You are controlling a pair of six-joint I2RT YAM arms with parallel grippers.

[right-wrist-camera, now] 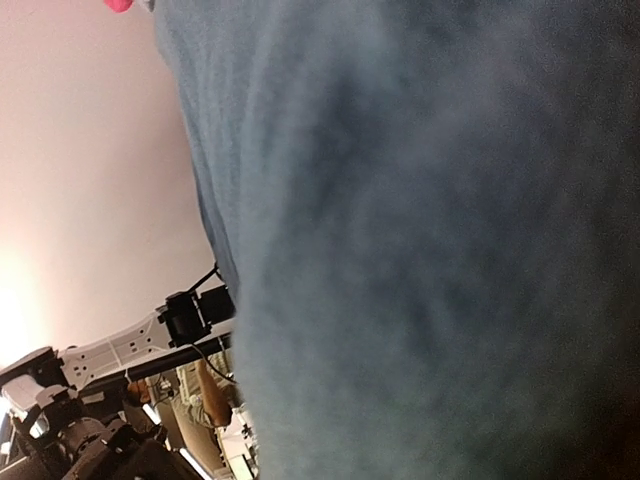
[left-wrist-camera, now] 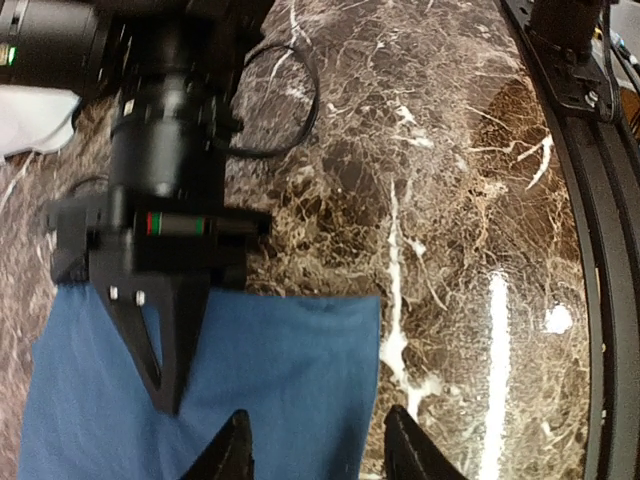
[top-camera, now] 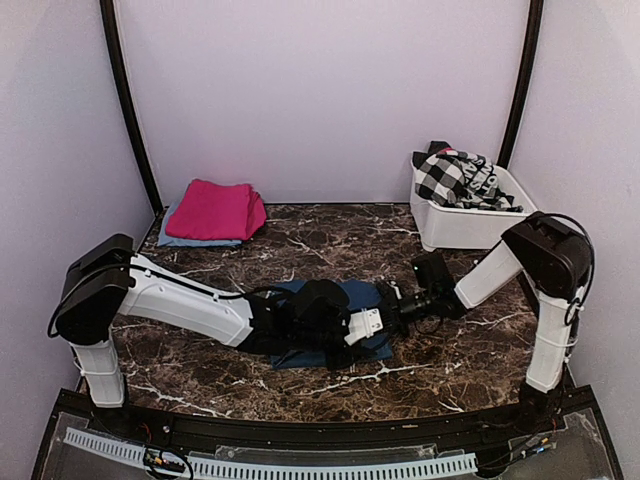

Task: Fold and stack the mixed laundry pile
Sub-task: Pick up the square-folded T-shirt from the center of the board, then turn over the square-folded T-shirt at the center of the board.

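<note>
A folded blue cloth (top-camera: 320, 357) lies flat on the marble table (top-camera: 200, 370) at mid-front, mostly under both wrists. In the left wrist view the same blue cloth (left-wrist-camera: 270, 380) has a straight right edge. My left gripper (left-wrist-camera: 320, 452) hangs open over that edge, with nothing between its fingertips (left-wrist-camera: 236, 448). My right gripper (left-wrist-camera: 170, 350) comes in from the cloth's far edge, its fingers together and one lying on top of the fabric. The right wrist view is mostly filled by blurred blue cloth (right-wrist-camera: 430, 250), which hides the fingers. More of the pile sits in the tub at back right.
A folded magenta-pink cloth (top-camera: 215, 210) rests on a light-blue piece (top-camera: 178, 238) at the back left. A white tub (top-camera: 470, 228) at the back right holds a black-and-white checked garment (top-camera: 452, 178). The black front rail (left-wrist-camera: 600, 250) runs along the table's near edge.
</note>
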